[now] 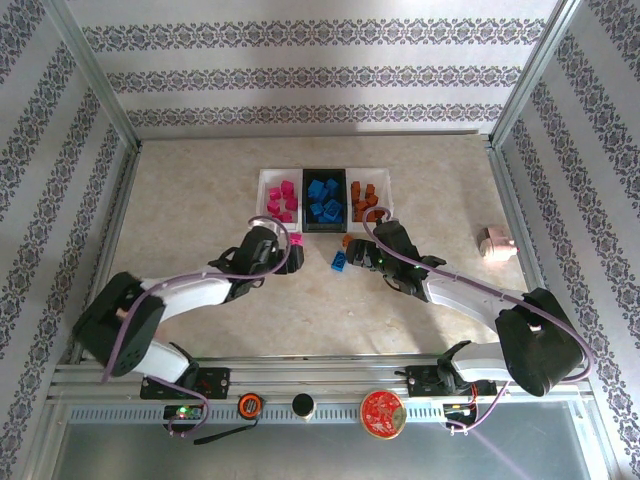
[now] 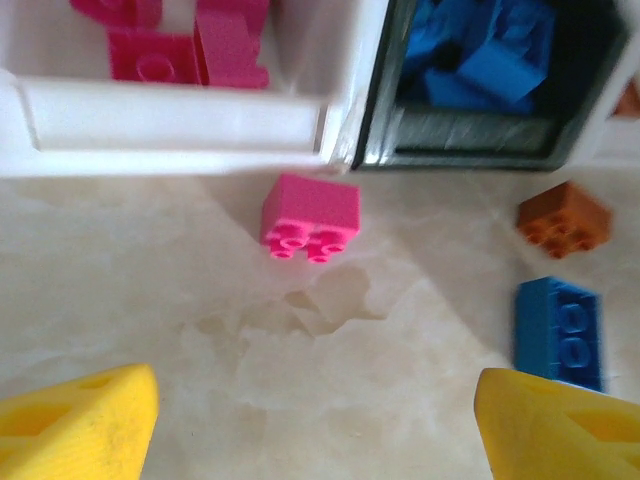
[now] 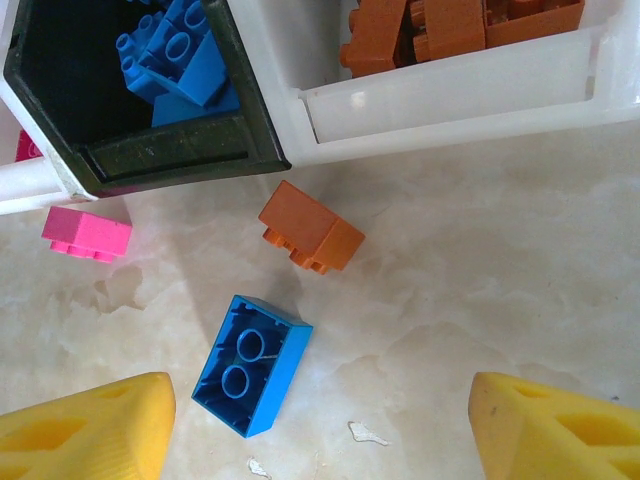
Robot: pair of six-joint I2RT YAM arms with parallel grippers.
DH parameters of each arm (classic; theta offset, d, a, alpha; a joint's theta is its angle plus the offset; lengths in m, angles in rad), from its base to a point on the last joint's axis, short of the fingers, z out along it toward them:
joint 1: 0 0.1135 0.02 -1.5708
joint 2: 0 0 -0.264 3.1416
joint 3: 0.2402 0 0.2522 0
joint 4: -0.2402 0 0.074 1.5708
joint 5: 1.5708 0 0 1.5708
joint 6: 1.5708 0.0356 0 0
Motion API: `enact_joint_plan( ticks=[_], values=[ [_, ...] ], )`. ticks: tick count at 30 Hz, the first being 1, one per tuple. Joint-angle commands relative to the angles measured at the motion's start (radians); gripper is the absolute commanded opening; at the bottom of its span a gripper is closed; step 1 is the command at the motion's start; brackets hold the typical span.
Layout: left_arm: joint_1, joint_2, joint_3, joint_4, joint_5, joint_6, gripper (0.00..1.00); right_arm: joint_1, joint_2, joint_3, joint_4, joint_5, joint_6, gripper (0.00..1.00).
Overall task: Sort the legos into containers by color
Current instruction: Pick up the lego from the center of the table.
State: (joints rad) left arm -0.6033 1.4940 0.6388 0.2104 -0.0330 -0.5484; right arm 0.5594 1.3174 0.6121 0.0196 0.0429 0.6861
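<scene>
My left hand [image 2: 318, 425] was spread wide, holding nothing. Past it lay open worktop [image 2: 300, 380], then one pink lego [image 2: 310, 215], studs facing me, just short of the white tray [image 2: 170, 125] wall. My right hand [image 3: 320, 430] was spread too. Ahead-left, a blue lego [image 3: 250, 365] lay hollow-side up, long side pointing away, toward an orange lego [image 3: 310, 228] near the black tray [image 3: 180, 155] corner.

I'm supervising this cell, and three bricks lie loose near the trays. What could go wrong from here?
1. The pink brick lies close to the white tray's wall; the open left hand could nudge the tray.
2. The blue brick and orange brick sit close together; the right hand might knock one while grasping the other.
</scene>
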Motion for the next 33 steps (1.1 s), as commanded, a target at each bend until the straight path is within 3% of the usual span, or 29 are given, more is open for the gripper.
enact_joint_plan(
  ticks=[1, 13, 21, 27, 33],
  values=[
    [-0.012, 0.117, 0.071, 0.085, -0.062, 0.076, 0.81, 0.011, -0.011, 0.015, 0.012, -0.009, 0.017, 0.78],
    [-0.012, 0.312, 0.197, 0.145, -0.147, 0.176, 0.7, 0.012, -0.068, 0.003, -0.014, -0.008, 0.0, 0.78],
    [-0.012, 0.371, 0.229, 0.161, -0.163, 0.19, 0.5, 0.013, -0.088, 0.0, -0.019, 0.001, 0.004, 0.77],
    [-0.023, 0.305, 0.18, 0.21, -0.132, 0.166, 0.32, 0.013, -0.101, -0.005, -0.025, 0.011, 0.004, 0.77],
    [-0.049, 0.126, 0.089, 0.189, -0.133, 0.125, 0.3, 0.011, -0.11, -0.018, -0.014, 0.023, 0.013, 0.78]
  ],
)
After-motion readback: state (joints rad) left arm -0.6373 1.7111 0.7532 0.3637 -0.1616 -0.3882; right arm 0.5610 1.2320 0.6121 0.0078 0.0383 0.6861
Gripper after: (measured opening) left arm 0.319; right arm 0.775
